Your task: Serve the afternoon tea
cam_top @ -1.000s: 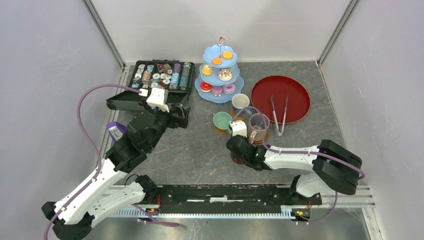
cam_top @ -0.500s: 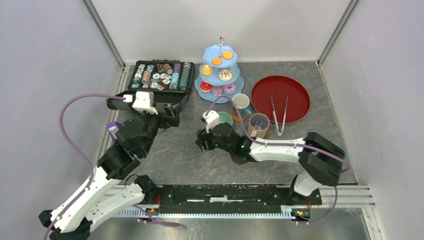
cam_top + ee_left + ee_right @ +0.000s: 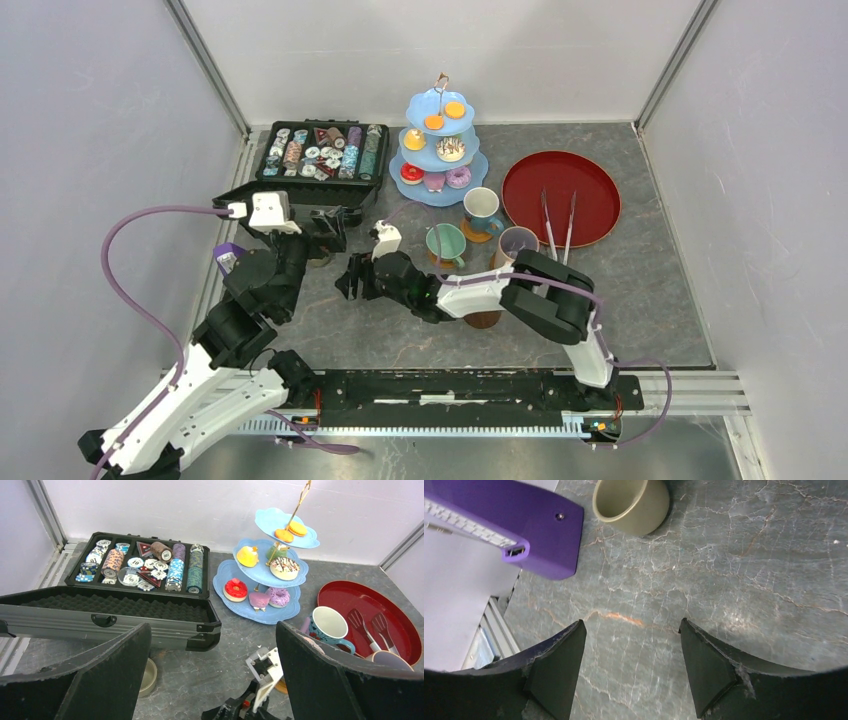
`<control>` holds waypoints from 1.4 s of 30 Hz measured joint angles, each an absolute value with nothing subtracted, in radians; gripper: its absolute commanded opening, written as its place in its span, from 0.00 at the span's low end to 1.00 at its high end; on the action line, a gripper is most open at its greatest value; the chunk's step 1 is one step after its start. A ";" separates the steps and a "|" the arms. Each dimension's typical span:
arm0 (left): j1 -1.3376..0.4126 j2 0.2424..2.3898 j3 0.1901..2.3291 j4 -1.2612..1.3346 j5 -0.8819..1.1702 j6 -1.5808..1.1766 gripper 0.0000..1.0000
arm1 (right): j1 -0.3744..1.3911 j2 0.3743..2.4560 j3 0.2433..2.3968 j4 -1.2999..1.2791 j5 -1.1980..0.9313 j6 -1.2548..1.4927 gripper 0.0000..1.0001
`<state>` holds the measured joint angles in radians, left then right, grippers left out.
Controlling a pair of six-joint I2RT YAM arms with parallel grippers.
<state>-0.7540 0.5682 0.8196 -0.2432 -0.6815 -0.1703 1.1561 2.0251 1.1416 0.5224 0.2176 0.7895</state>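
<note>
Pastries [image 3: 450, 148] already fill the three-tier stand [image 3: 440, 200] at twelve o'clock, and three mugs [image 3: 444, 242] are grouped beside it. Judging by this, the small olive mug [image 3: 631, 502] at nine o'clock by the black case [image 3: 115, 607] remains unserved. The right tool [image 3: 631, 625], fingers apart and empty, faces it. The left tool [image 3: 212, 630] gapes empty too.

Nearer the arms than the pale-blue three-tier stand [image 3: 440, 198] stood the white-and-blue mug [image 3: 482, 207], mint green mug [image 3: 444, 242] and pink-purple mug [image 3: 516, 241], while the black case [image 3: 320, 150] lay to its left, the red tray [image 3: 600, 200] to its right, and the right gripper [image 3: 346, 285] hung well forward-left of it.
</note>
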 measured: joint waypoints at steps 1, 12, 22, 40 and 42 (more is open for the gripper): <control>-0.754 0.565 0.819 -0.242 -0.683 -0.170 1.00 | 1.156 2.044 1.153 0.528 0.224 0.815 0.78; -0.754 0.542 0.816 -0.229 -0.711 -0.162 1.00 | 1.130 2.244 1.346 0.604 0.232 0.977 0.83; -0.754 0.538 0.811 -0.228 -0.725 -0.149 0.98 | 1.084 2.371 1.455 0.643 0.255 1.102 0.77; -0.754 0.539 0.810 -0.228 -0.723 -0.149 0.98 | 1.065 2.452 1.633 0.492 0.268 1.245 0.39; -0.754 0.539 0.810 -0.228 -0.723 -0.149 0.98 | 1.065 2.444 1.633 0.479 0.267 1.237 0.33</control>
<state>-0.7536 0.5388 0.8101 -0.2283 -0.7231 -0.1493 1.0645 2.4443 1.6325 0.4793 0.2672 1.2366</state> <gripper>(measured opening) 0.982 0.410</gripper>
